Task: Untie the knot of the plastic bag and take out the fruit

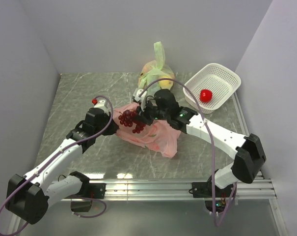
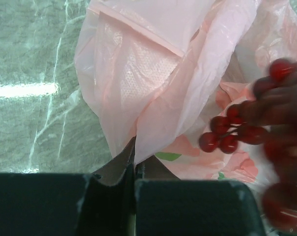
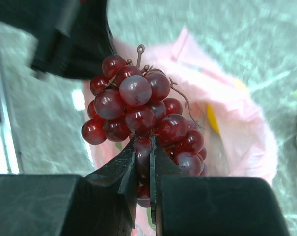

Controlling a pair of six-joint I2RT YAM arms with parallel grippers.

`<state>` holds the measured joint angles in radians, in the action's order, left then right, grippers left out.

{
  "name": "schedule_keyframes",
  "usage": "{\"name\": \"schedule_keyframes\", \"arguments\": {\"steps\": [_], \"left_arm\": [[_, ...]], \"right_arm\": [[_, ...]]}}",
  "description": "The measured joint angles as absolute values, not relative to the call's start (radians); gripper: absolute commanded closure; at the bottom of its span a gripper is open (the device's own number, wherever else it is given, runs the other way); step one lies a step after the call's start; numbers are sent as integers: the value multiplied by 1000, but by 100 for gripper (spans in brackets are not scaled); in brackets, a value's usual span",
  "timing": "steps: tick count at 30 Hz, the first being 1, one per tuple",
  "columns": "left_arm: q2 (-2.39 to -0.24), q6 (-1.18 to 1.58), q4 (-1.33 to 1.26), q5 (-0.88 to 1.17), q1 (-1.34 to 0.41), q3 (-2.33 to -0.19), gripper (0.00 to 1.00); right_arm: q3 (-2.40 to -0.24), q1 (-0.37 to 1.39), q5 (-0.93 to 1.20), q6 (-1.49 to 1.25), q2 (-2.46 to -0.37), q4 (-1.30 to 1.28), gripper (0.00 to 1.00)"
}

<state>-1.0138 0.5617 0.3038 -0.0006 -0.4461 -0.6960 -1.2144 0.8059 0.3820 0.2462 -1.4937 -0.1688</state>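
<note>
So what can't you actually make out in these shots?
- Inside the pink bag: top view, crinkled plastic hides it; the right wrist view shows only a yellow-orange sliver through it.
- The knot: not findable in any view among the folds.
- The grape bunch: blurred in the left wrist view and cut off by its right edge.
- Inside the green bag: top view, only pale shapes through the plastic.

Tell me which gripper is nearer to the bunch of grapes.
Right. The right gripper is shut on the grapes, holding them over the plastic bag. The left gripper pinches a fold of that bag, beside the grapes, not touching them.
</note>
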Motion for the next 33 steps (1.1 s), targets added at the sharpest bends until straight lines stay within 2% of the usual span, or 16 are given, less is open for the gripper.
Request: {"name": "schedule_keyframes", "arguments": {"steps": [10,18,24,33], "left_arm": [[-1015,562,304,1,-444,-696,95],[-1015,562,304,1,-442,-696,95],[-1015,561,305,1,-440,-696,95],[-1014,561,305,1,-435,-696,95]], "right_arm": [[-1203,636,407,138,-1315,-53,100],[-1203,421,62,75,-1284,33,100],[-1208,244,-221,-1,-1437,116,100],[-1348,76,-484,-78,-1773,120,100]]}}
